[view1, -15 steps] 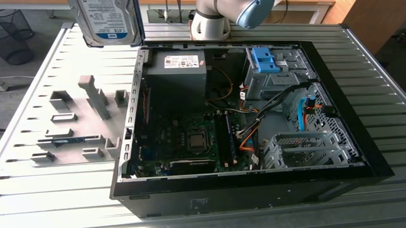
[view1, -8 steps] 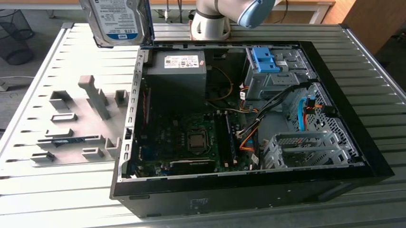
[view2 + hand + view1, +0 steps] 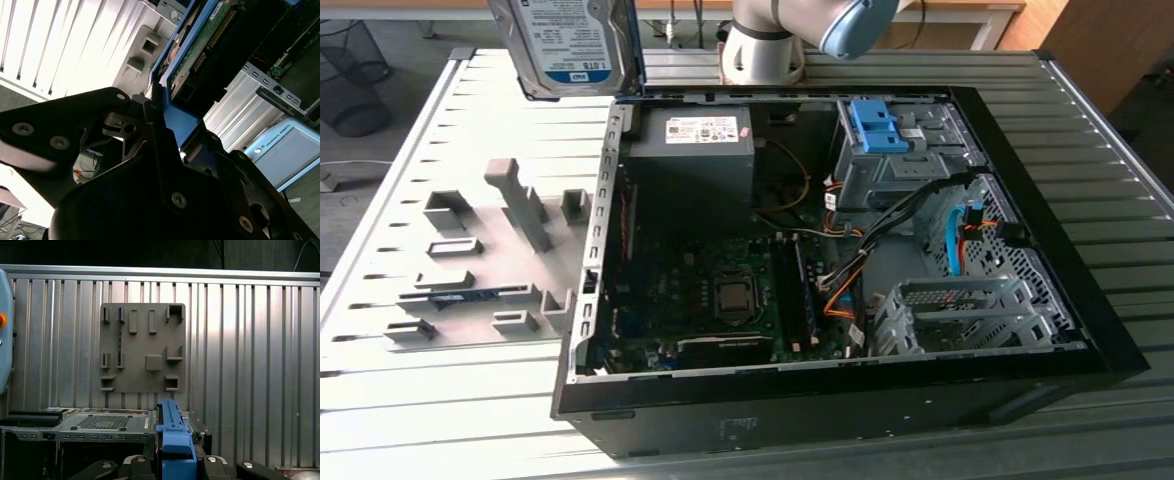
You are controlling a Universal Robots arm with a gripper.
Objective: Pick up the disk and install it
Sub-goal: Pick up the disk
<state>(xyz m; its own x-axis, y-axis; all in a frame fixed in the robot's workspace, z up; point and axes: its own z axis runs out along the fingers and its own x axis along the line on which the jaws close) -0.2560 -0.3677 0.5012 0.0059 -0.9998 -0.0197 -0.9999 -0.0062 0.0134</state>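
Note:
The disk (image 3: 567,45), silver with a white-and-blue label and a blue bracket along its edge, hangs upright high above the table. In the exterior view it is over the back corner of the open computer case (image 3: 1067,300), on that view's left. In the second wrist view my gripper (image 3: 160,120) is shut on the blue bracket, and the disk's (image 3: 200,45) green circuit board runs away from the fingers. In the first wrist view the disk (image 3: 172,432) shows edge-on as a blue strip rising from my gripper (image 3: 175,460).
The case lies open on a ribbed metal table (image 3: 400,400), with the motherboard, a grey power-supply box (image 3: 694,140), a bare blue bracket (image 3: 881,125) on a drive cage, and an empty metal bay (image 3: 961,310). A grey fixture plate (image 3: 480,260) lies beside the case. The arm's base (image 3: 767,45) stands behind.

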